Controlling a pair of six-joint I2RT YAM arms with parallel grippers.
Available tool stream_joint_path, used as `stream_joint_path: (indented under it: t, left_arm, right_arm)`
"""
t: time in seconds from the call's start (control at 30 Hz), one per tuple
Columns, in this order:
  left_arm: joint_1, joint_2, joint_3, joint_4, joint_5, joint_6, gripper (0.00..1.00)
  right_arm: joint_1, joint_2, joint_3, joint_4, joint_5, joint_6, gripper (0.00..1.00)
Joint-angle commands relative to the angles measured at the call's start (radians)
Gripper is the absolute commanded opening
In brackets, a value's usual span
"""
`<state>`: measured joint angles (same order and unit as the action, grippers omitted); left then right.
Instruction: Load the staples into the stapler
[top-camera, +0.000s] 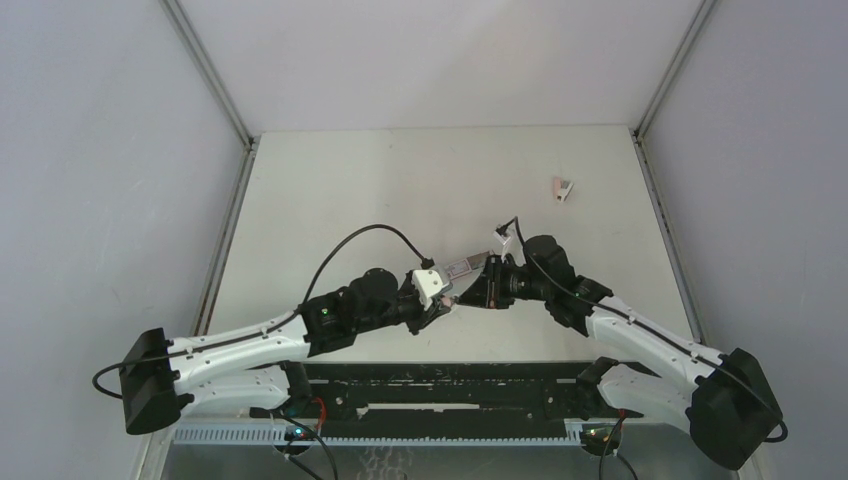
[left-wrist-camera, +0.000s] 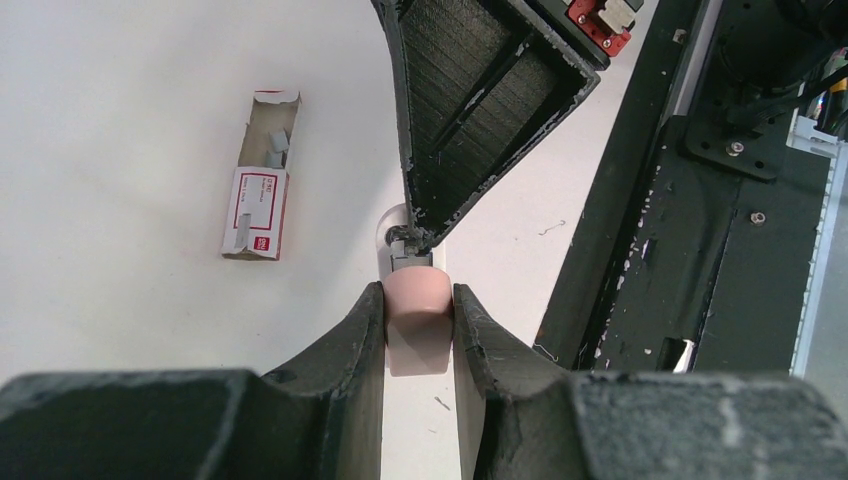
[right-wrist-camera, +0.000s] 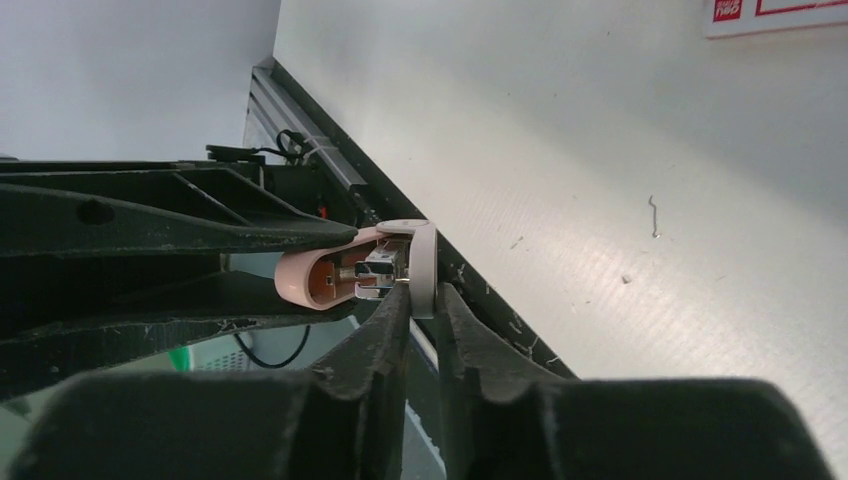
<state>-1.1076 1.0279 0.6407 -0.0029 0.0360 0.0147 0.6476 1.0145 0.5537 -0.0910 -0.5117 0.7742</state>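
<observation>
Left arm (top-camera: 235, 345) and right arm (top-camera: 645, 335) are both white shells with chunky black joints. A black cable (top-camera: 375, 227) loops over each, and there are little green lights (top-camera: 292, 432) at the bases. Fingers (left-wrist-camera: 345, 345) are matte black, scuffed whitish.

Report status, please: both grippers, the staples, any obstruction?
Left gripper shut on stapler. Right gripper pinching its white end. Staples in open box on table. Nothing in the way.
</observation>
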Motion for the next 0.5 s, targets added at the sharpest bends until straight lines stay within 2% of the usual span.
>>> stream_joint_path:
  t: [0.0,0.03,0.13,0.17,0.27,0.3,0.37,0.47]
  left_arm:
    - [-0.009,-0.017,0.064,0.108,0.004,0.021,0.00]
    - [-0.009,-0.018,0.061,0.109,0.002,0.021,0.00]
    - [-0.009,-0.026,0.050,0.110,-0.008,0.017,0.01]
    - [-0.009,-0.030,0.044,0.110,-0.010,0.014,0.07]
    - [-0.009,-0.034,0.033,0.118,-0.050,-0.021,0.59]
    - [-0.009,-0.037,0.031,0.125,-0.078,-0.044,0.68]
    - [-0.009,-0.044,0.038,0.144,-0.146,-0.105,0.75]
    - [-0.009,-0.052,0.057,0.174,-0.262,-0.252,0.78]
  right_arm:
    - [-0.001,0.006,0.042,0.066,-0.043,0.016,0.08]
    - [-0.004,0.005,0.042,0.067,-0.046,0.015,0.02]
    - [-0.014,-0.009,0.037,0.066,-0.028,0.011,0.00]
    - [-0.018,-0.018,0.032,0.067,-0.014,0.012,0.00]
    - [-0.019,-0.062,0.009,0.080,0.063,0.008,0.00]
    - [-0.017,-0.078,-0.004,0.085,0.099,0.006,0.00]
    - [-0.002,-0.123,-0.026,0.097,0.194,0.000,0.00]
    - [0.052,-0.167,-0.048,0.101,0.403,-0.027,0.00]
